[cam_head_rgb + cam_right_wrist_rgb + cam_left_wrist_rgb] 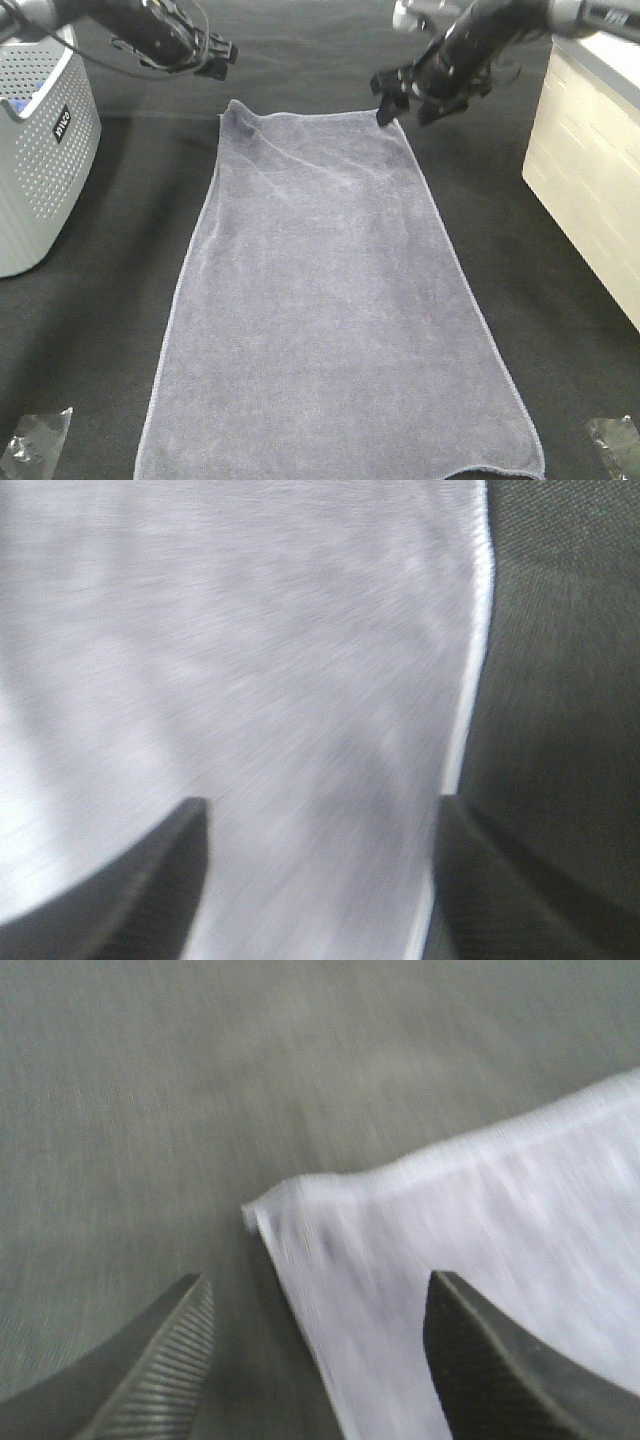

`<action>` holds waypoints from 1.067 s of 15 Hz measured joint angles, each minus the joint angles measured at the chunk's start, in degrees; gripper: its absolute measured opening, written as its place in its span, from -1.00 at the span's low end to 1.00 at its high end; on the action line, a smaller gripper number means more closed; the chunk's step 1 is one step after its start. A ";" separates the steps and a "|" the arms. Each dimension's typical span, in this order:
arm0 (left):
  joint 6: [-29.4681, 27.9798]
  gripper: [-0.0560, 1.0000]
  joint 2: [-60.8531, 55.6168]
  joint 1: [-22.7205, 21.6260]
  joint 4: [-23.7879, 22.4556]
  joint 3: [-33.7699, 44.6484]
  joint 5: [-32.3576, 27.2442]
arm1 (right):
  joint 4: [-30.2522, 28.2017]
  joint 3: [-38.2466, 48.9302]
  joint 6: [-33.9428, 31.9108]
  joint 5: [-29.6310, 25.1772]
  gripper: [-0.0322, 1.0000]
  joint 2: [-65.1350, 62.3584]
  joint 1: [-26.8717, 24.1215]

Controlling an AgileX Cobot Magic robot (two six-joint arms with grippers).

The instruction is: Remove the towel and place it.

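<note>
The towel (335, 310) is a long rectangle of soft bluish-grey plush with a paler stitched hem, spread flat on the bench (90, 330), which is covered in a dark, finely woven cloth. It runs lengthwise from the far end, between the two arms, to the near edge of the exterior high view. Its surface shows faint creases near the far corners.

The left hand (218, 58) hangs just beyond the towel's far left corner, apart from it, with its ridged black fingers (160, 1360) spread open and empty; that corner (262, 1212) lies between them in the left wrist view. The right hand (408, 108) is at the far right corner, also open, its dark fingers (130, 880) straddling the hem (470, 680); whether a fingertip touches the fabric cannot be told.

A perforated pale grey plastic basket (35, 150) stands at the left, well apart from the towel.
</note>
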State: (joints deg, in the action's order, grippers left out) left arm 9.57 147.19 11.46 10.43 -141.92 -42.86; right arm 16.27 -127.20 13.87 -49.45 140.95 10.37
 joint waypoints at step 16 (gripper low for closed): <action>-14.55 0.36 -33.92 -5.79 -12.78 13.92 -26.53 | -9.00 16.90 -12.15 -20.05 0.45 -39.71 -2.92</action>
State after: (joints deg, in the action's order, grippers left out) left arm -4.98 113.27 5.67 -2.35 -128.00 -69.39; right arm 7.28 -110.29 1.72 -69.50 101.24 7.45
